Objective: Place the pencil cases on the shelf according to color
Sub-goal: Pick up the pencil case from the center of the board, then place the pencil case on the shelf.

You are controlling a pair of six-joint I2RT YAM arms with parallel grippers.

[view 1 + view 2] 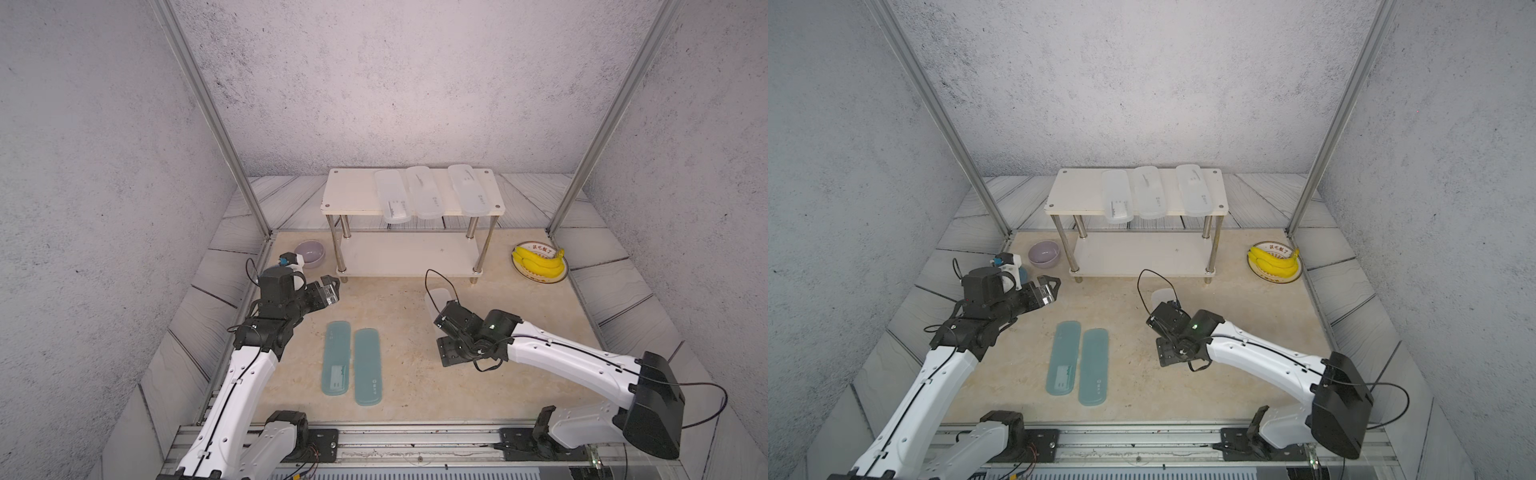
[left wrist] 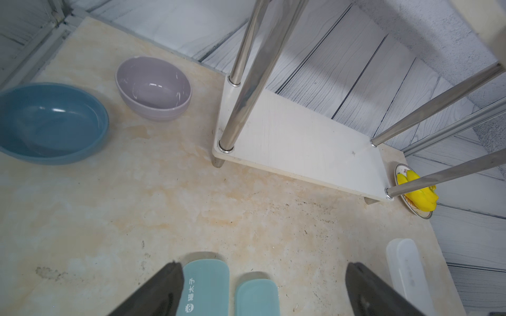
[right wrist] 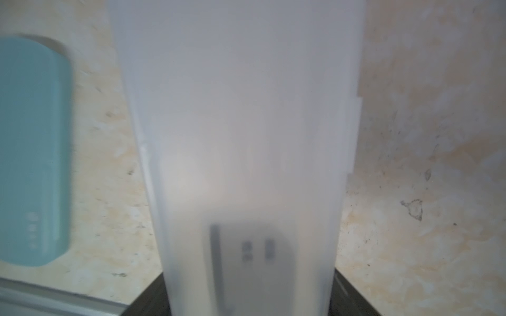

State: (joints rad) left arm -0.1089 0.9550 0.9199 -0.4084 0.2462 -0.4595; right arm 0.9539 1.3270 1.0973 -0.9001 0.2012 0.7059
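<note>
Two-tier shelf awaits a fourth frosted case, held by the right end effector

The shelf stands upper centre of the table, three frosted cases on its top board; the held case sits below it, long axis pointing up-frame at it. Lower centre lie two teal cases, nearer the wide, empty left end effector. Only the right wrist view shows jaws pinching the case.

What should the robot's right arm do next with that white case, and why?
Probably lift the frosted case held in the right gripper up to the shelf's top board, onto the bare part beside the three matching frosted cases there.
</note>
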